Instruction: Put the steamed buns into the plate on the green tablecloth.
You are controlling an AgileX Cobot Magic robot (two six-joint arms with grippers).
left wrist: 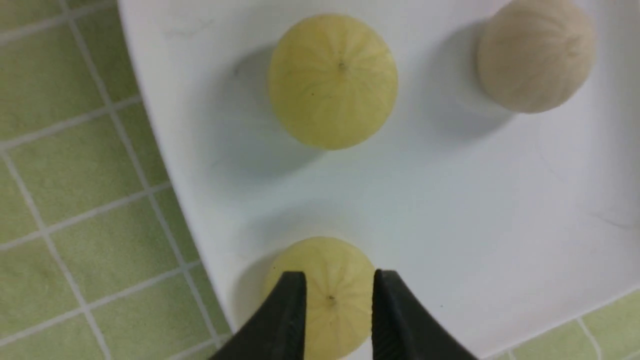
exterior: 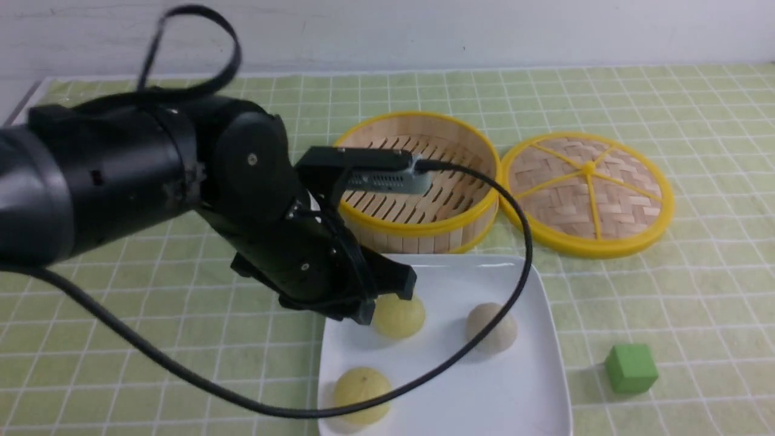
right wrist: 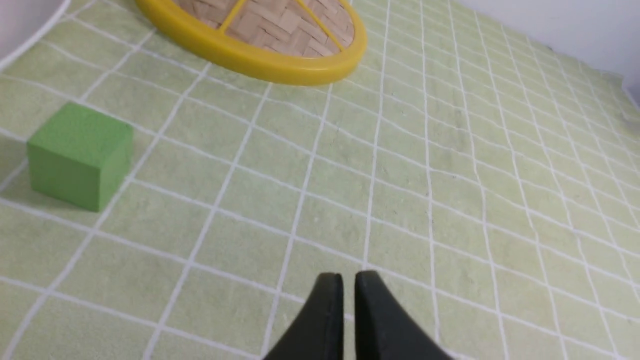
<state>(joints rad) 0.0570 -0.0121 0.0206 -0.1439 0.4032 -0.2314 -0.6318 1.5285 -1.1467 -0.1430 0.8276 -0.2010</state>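
Seemingly soft and light, the upper yellow bun point(exterior: 404, 320), lower centre in the front view, wants a gentle side pinch; the left gripper point(left wrist: 340, 280) hovers part-open above the lower one.

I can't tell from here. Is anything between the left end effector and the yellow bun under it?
Nothing visible. The left end effector hangs just over the yellow bun on the plate, jaws apart.

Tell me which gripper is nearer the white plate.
Left. The left gripper hangs over the plate, jaws apart above a yellow bun. The right gripper is off it, over bare green tablecloth, with the green cube lying between.
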